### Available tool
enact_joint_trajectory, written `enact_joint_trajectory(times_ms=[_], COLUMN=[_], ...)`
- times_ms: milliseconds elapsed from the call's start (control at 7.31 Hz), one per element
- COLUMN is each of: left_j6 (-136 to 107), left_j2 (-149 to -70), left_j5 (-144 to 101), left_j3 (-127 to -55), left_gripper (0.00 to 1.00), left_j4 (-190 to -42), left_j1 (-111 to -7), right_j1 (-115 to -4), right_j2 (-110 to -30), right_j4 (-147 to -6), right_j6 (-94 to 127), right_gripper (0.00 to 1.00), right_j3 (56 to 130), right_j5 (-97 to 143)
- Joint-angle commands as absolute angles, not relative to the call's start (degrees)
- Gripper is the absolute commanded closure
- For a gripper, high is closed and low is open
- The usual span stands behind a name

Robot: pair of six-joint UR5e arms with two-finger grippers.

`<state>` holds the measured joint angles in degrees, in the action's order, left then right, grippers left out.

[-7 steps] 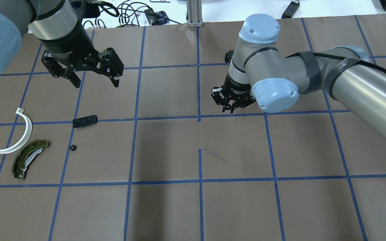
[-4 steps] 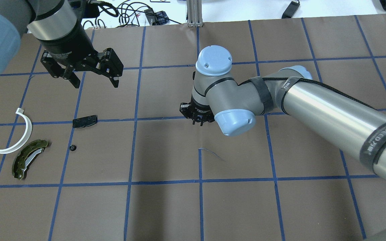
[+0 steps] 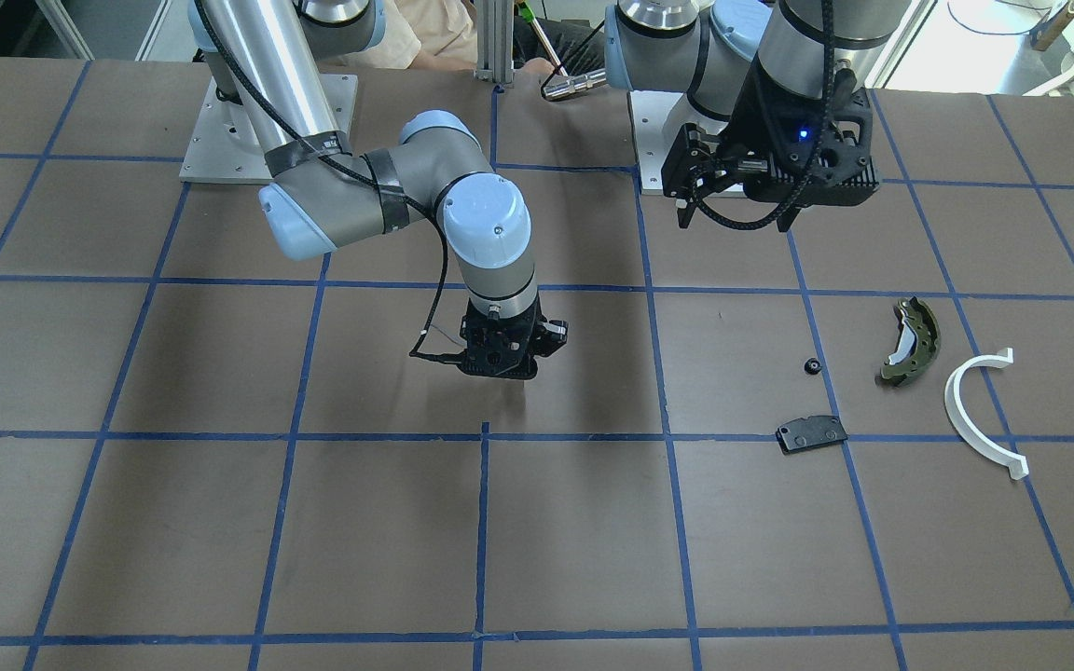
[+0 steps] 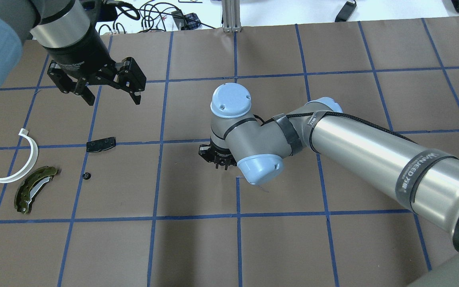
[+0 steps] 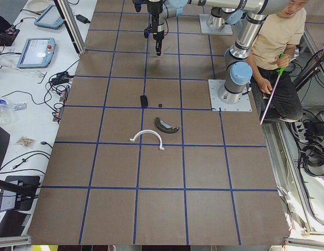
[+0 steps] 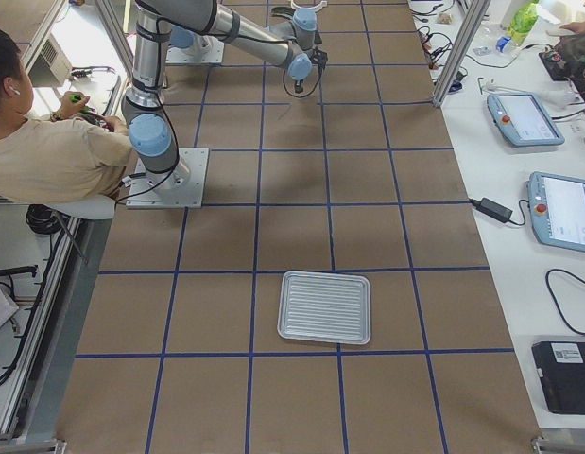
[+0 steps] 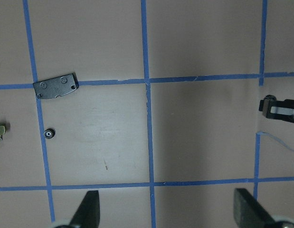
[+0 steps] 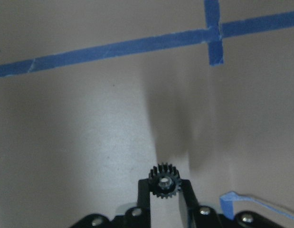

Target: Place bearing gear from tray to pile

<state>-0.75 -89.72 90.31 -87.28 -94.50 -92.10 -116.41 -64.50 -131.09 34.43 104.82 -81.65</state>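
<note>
Swung from right half to mid-table, right gripper [image 4: 218, 159] pinching bearing gear [image 8: 164, 182] (thin hold, at the tips). Stay at mid-table; lower gently and release here, away from pile [image 4: 35, 187] and its small black gear [image 4: 87, 175], clear of spread-open left gripper [image 4: 113, 97].

Small black toothed gear [image 8: 164, 182] between tips of the right claw [image 8: 164, 190]

Brown table [image 4: 197, 247] gridded with blue tape [image 4: 237, 215]; white bench [image 6: 500, 170] alongside holds what look like tablets [image 6: 566, 213].
</note>
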Motion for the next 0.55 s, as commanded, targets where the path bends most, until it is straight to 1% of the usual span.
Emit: enact_joint_trajectory(times_ms=[0,137,274,410], left_j6=[-0.6,-0.7,-0.9,-1.4], left_j2=[-90.5,-91.9,-93.0,-93.7], left_j5=[90.5,90.6,90.4,90.3], left_j3=[-87.3,-87.4,-88.4,-90.9], left_gripper=[0.00,0.00,0.00,0.00], left_j4=[-94.7,-94.8,-94.7,-93.9], left_j1=[-91.5,-91.7,-91.8,-91.9], right_j1=[-116.8,-116.6,-115.8,-114.8], right_j2=[-64.8,-64.8,-65.3,-66.3], right_j4=[-131.4,-131.5,-131.3,-130.3], right_j6=[34.6,33.6,32.1,29.2], right_gripper=[0.35,0.06,0.00,0.00], right_j3=[105.7,105.4,104.3,102.8], right_j5=[-81.7,-81.8,-82.7,-82.9])
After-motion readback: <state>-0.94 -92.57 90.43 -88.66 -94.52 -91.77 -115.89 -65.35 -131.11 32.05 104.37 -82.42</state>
